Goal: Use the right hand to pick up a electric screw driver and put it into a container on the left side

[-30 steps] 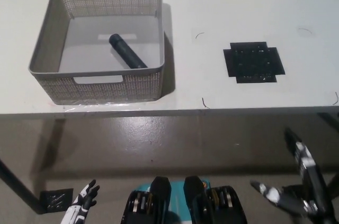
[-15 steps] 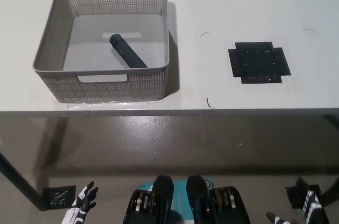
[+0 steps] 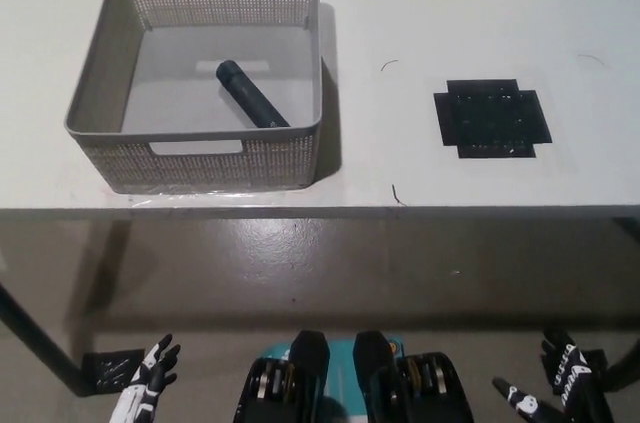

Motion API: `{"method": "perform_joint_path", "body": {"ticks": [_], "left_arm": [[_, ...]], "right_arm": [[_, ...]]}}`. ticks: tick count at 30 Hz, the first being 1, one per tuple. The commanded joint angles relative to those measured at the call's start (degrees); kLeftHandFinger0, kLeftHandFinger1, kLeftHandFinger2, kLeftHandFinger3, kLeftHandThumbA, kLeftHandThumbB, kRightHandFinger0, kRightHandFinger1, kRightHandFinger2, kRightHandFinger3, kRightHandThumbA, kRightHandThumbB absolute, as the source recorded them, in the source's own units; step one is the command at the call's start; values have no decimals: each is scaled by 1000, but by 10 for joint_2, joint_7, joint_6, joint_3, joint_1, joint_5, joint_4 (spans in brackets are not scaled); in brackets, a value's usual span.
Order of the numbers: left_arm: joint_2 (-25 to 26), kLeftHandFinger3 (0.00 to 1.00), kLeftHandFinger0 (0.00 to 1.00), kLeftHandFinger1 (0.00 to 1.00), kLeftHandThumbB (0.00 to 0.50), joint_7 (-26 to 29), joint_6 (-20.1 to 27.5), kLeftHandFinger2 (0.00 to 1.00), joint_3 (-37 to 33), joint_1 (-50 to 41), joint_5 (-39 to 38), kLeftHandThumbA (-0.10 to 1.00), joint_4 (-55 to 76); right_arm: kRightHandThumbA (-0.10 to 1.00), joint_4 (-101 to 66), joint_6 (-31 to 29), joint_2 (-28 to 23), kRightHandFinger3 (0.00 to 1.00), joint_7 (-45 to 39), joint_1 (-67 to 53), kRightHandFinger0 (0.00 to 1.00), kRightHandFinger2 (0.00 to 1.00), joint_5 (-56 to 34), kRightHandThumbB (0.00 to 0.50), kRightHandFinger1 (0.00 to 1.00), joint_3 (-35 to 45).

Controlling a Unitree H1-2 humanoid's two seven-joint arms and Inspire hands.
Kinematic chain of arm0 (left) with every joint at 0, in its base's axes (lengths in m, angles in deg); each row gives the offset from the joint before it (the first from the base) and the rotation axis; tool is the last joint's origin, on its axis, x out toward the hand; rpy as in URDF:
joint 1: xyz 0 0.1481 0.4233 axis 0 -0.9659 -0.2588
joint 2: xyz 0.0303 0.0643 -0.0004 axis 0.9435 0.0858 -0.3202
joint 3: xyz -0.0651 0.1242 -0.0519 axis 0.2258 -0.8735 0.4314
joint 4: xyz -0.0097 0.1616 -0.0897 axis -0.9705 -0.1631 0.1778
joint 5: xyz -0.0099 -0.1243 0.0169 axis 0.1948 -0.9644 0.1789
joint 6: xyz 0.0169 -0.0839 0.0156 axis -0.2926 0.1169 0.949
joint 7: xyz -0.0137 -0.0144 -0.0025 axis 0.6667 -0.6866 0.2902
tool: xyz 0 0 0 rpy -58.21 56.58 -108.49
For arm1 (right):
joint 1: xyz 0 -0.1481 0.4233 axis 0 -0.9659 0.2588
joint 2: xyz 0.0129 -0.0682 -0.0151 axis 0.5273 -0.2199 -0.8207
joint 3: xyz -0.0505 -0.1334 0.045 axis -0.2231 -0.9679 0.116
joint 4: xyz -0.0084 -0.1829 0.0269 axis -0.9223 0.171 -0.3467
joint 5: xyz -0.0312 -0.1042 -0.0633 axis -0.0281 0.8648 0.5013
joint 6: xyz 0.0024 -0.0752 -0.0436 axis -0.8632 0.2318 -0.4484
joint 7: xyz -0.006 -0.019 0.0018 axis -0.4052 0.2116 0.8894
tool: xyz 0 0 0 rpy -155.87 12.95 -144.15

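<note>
The dark electric screwdriver (image 3: 251, 94) lies slantwise on the floor of the grey mesh basket (image 3: 95, 103), which stands on the white table's left part. My black right hand (image 3: 560, 391) hangs low at the bottom right, below the table's edge, open with fingers apart and holding nothing. My white left hand (image 3: 146, 381) rests at the bottom left, also below the table, fingers spread and empty. Both hands are far from the basket.
A black cross-shaped mat (image 3: 492, 117) lies on the white table (image 3: 420, 23) to the right of the basket. The table's front edge runs across the middle of the view, with grey floor (image 3: 320, 263) below it.
My right hand has dropped from mid-right to the bottom right corner. The whole view has shifted slightly, so the camera moved. The screwdriver stays in the basket.
</note>
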Motion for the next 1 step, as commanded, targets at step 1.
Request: {"method": "perform_joint_path", "body": {"ticks": [1], "left_arm": [[3,1000,1000,1000,86,14,19,1000,6,10,0,1000,14]], "right_arm": [[967,0,-22,-2,1000,-9,9,1000,1000,7,331,1000,-1]]}}
